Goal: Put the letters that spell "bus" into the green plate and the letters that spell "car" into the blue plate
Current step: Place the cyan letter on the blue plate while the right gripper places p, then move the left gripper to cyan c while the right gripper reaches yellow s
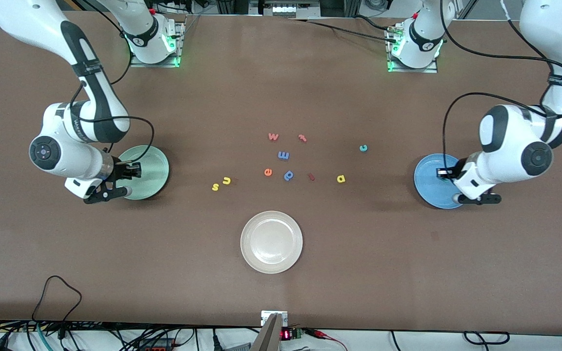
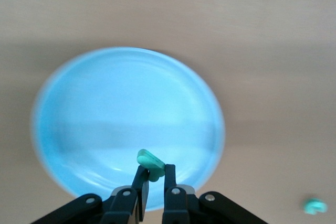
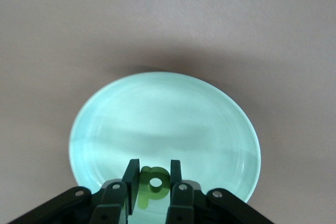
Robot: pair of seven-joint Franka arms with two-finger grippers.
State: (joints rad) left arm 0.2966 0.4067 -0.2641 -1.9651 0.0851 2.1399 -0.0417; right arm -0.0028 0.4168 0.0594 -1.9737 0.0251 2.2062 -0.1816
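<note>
My right gripper point(image 1: 136, 170) point(image 3: 155, 167) hangs over the pale green plate point(image 1: 155, 161) point(image 3: 157, 119), shut on the dark green b point(image 3: 155, 183). Over the blue plate point(image 1: 427, 176) point(image 2: 126, 108) my left gripper point(image 1: 442, 172) point(image 2: 155, 170) is shut on the teal r point(image 2: 151, 162). The yellow s point(image 1: 215, 186) and yellow u point(image 1: 226, 181) lie side by side on the table, toward the green plate. Toward the blue plate lie the yellow a point(image 1: 341, 179) and the teal c point(image 1: 363, 147) point(image 2: 315, 205).
Mid-table lie a salmon w point(image 1: 273, 136), a red letter point(image 1: 302, 138), a blue letter point(image 1: 283, 155), an orange e point(image 1: 268, 172), a blue p point(image 1: 289, 175) and a dark red letter point(image 1: 311, 177). A cream-white plate point(image 1: 271, 242) sits nearer the front camera.
</note>
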